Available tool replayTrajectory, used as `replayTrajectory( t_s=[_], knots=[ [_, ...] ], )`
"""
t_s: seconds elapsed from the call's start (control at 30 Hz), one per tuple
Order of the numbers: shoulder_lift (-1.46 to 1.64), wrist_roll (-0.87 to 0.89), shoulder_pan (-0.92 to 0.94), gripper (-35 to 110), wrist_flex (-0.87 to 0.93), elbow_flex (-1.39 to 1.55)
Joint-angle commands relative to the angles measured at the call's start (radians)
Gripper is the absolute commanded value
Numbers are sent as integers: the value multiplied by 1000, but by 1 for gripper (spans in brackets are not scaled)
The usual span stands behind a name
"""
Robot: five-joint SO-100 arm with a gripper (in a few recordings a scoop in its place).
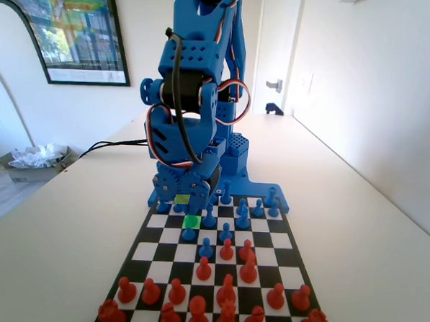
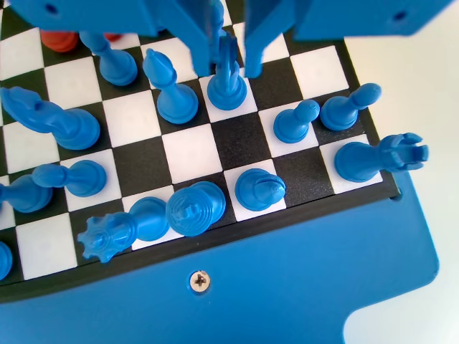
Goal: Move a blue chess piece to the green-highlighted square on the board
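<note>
Running through the wrist view from the left: a blue plastic knight sits out at that edge. Below it, along the edge of the black-and-white checkered board, there's the spiky-crowned blue queen and the round-topped blue king, which are pretty much touching. Further up is a blue bishop with a pointed head.

Then comes my two-finger blue gripper, hanging from the top edge. It's straddling another blue plastic knight with the flared base. That knight stands upright on a white square, and there's one bare black square between it and the back-row bishop. My jaws are apart, one on each side of the knight's head. The left one looks right up against it, and I can see a sliver of white on the right side, so I'm not clamped on it.

Right of me are two blue pawns side by side, then the notched blue rook in the corner.

In the fixed view I'm low at the board's far end. The bright lime-green square is just in front of my gripper, and the duller yellow-green square is farther back, toward my base. The red plastic pieces are crowded at the near end, well away from me. The whole thing sits on a pale table.
</note>
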Motion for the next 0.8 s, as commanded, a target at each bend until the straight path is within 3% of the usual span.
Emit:
replayTrajectory(
  t_s=[0.0, 0.77],
  knots=[
    [14, -12, 12, 11, 9, -5],
    [75, 52, 32, 7, 241, -296]
  ],
)
